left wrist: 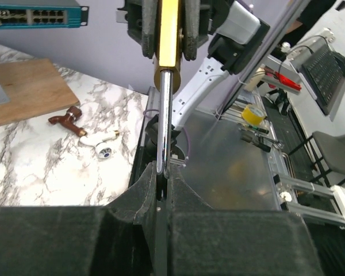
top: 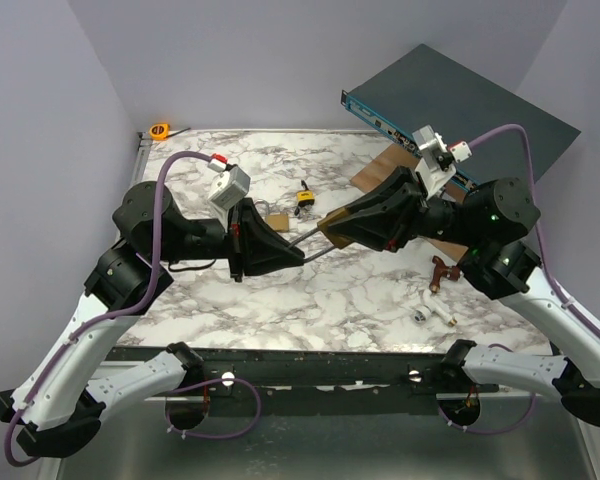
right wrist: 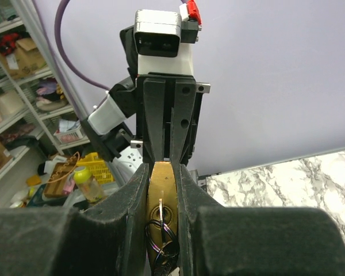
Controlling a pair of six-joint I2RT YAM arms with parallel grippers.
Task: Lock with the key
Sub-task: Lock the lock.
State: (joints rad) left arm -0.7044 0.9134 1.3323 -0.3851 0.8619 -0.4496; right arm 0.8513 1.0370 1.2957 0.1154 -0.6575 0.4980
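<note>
A brass padlock [right wrist: 163, 192] hangs in the air between my two arms. My right gripper [right wrist: 163, 172] is shut on its brass body [top: 332, 228]. A key [right wrist: 160, 210] sits in the keyhole, and a key ring [right wrist: 164, 248] hangs below it. My left gripper [left wrist: 162, 179] is shut on the end of the silver shackle [left wrist: 166, 115], which runs up to the brass body [left wrist: 169, 29]. In the top view the left gripper [top: 296, 253] and the right gripper [top: 336, 228] face each other, with the shackle [top: 314, 243] between them.
A small padlock [top: 276, 216] and a black-and-yellow object [top: 305, 199] lie on the marble table [top: 280, 300] behind the grippers. A wooden board [top: 388, 166] and a blue network switch [top: 410, 125] are at the back right. A brown fitting [top: 440, 271] and a white part [top: 435, 309] lie at the right. An orange tape measure [top: 160, 130] is in the back left corner.
</note>
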